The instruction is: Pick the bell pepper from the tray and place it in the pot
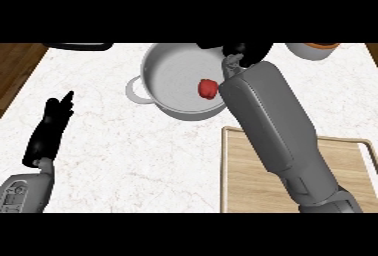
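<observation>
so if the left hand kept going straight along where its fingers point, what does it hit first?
Probably nothing nearby. The left hand is open at the view's left, fingers pointing up and slightly right over bare counter. That line heads for the dark object at the top edge, passing left of the pot. Depth is unclear.

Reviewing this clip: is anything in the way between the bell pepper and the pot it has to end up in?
Nothing visible stands in the way: the red bell pepper already lies inside the pot, on its floor near the right wall. The right robot hand is above the pot's far right rim. The tray holds nothing visible. The left robot hand rests open at the left.
</observation>
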You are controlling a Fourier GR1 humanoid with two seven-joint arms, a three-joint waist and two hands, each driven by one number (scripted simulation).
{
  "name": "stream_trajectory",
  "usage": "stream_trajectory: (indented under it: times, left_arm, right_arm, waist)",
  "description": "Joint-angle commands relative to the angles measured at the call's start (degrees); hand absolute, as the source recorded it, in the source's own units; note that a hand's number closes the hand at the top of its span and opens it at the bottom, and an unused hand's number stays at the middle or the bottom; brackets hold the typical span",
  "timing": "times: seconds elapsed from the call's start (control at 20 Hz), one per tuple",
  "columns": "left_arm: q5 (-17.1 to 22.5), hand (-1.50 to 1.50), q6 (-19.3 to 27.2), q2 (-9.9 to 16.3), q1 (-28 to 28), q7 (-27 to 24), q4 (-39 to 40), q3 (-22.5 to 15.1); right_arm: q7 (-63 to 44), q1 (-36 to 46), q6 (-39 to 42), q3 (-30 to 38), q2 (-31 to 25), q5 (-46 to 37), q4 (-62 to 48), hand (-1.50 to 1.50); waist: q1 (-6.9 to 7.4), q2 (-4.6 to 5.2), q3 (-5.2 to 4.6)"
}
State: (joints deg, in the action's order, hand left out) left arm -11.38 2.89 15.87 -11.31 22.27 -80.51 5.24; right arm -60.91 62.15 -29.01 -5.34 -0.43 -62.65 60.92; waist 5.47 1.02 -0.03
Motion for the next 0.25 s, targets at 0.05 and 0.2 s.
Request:
stream_trajectory:
  times: [0.05,0.2]
  left_arm:
    - [0.70,0.00,-0.12,0.77,3.65,-1.58,0.12,1.58]
    - [-0.61,0.00,1.10,-0.29,3.72,-0.03,-1.49,0.37]
  right_arm:
    - [-8.54,-1.77,-17.57,-0.80,0.41,-4.59,0.25,-1.50]
    - [-11.66,-3.78,-20.94,-0.93,0.41,-7.11,2.07,-1.50]
  waist:
    - [-1.84,-0.78,-0.04]
    - [-3.18,-1.32,-0.01]
